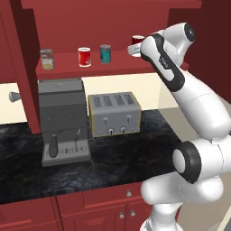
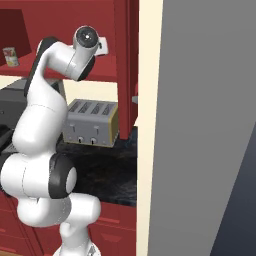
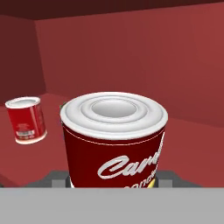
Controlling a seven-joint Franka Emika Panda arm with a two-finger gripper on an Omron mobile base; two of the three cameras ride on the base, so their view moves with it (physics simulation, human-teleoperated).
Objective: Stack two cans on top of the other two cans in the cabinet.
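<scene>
The cabinet (image 1: 113, 64) is dark red with one inner shelf. On that shelf stand, from left to right, a tan-labelled can (image 1: 46, 59), a bright red can (image 1: 84, 57) and a teal can (image 1: 105, 53). Further right is a dark red and white can (image 1: 136, 41), and my gripper (image 1: 133, 48) reaches in around it, mostly hidden behind my forearm. In the hand view this can (image 3: 113, 140), with its white ringed top, stands close up between my fingers, and the gripper (image 3: 113, 181) is shut on it. Its base is hidden. The bright red can (image 3: 26, 119) shows to the left.
A yellow-sided toaster (image 1: 113, 113) and a grey coffee machine (image 1: 63, 122) stand on the dark counter (image 1: 122, 158) under the cabinet. An open cabinet door (image 1: 22, 67) hangs at the left. A tall grey panel (image 2: 200, 130) rises on the right.
</scene>
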